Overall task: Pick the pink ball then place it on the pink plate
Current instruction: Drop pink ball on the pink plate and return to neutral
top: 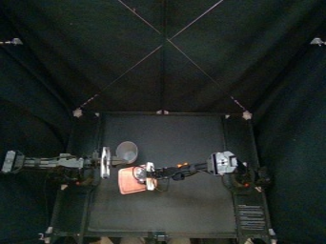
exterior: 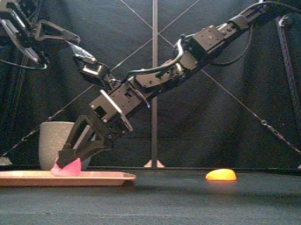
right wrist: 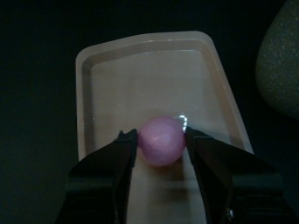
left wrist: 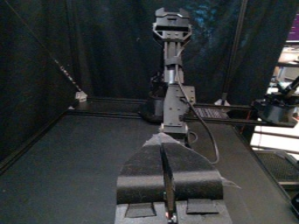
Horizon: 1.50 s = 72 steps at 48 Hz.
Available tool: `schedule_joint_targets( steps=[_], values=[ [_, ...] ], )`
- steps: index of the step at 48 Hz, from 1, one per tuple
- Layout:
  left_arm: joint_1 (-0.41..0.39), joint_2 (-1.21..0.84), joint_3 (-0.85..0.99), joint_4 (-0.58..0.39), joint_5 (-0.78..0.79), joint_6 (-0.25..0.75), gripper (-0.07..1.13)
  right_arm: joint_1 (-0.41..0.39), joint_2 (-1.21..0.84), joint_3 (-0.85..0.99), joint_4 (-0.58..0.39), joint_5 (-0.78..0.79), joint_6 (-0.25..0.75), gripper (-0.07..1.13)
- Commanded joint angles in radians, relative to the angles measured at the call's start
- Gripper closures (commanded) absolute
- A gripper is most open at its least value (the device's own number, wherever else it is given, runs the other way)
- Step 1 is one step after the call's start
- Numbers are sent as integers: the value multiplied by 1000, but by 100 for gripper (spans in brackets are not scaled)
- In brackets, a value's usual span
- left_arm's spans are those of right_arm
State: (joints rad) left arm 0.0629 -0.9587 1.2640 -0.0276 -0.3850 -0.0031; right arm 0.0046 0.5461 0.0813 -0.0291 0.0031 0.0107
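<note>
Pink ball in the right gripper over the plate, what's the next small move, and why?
Probably open the right gripper. The pink ball is held between its jaws inside the rim of the pink plate, and the front view shows it about touching the plate, so it should settle there.

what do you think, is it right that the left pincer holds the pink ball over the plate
No: the right pincer holds the ball over the plate, as the right wrist view shows. The left pincer rests shut, empty.
</note>
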Motion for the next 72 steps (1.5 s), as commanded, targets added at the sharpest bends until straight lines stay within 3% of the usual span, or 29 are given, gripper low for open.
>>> schedule_joint_targets(
  steps=[1,7,18,37,44,72],
  values=[
    [3,5,-9,-8,-5,-2,108,-6,-26,-23,5,-5,2,22],
    [2,5,-6,-20,-5,-2,108,-21,-35,-3,20,-11,0,11],
    [2,5,-2,-29,-5,0,108,-43,-135,138,32,-183,0,11],
    [2,5,8,-41,-5,0,108,-55,-459,588,152,-486,-2,11],
    [2,5,8,-41,-5,2,108,-48,-561,735,155,-580,-12,11],
    [2,5,20,-43,-5,2,108,-41,-962,982,155,-607,-2,11]
  ],
)
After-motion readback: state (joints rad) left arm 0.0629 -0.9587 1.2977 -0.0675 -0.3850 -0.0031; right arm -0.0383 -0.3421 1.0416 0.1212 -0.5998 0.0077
